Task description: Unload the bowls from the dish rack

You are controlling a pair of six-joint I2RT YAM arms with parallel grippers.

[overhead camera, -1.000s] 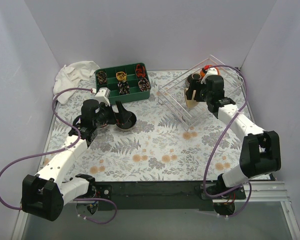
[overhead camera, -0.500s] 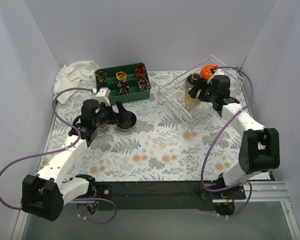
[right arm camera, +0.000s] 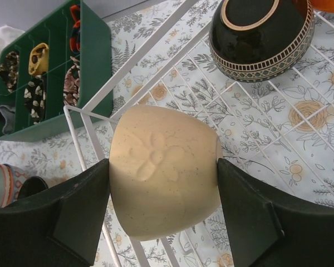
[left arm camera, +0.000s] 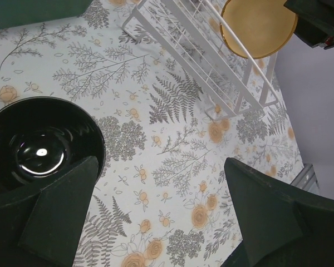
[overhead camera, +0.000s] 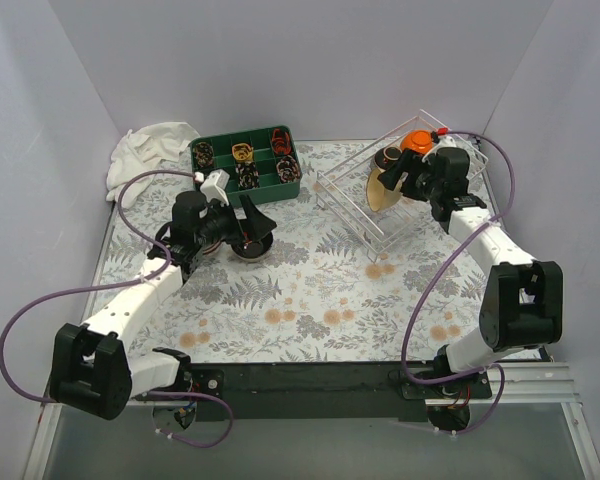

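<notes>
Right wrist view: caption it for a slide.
Right gripper grips a cream bee-embossed bowl at the white wire dish rack.

Top cam high, rear; wrist cams close-up, downward; common: dish rack (overhead camera: pixel 355 207)

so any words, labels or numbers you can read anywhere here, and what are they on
No readable text in any view.
cream bowl, held in the right gripper: only an embossed bee, no letters.
dark bowl in the dish rack: a patterned band, no writing.
green tray: no label shows.
</notes>
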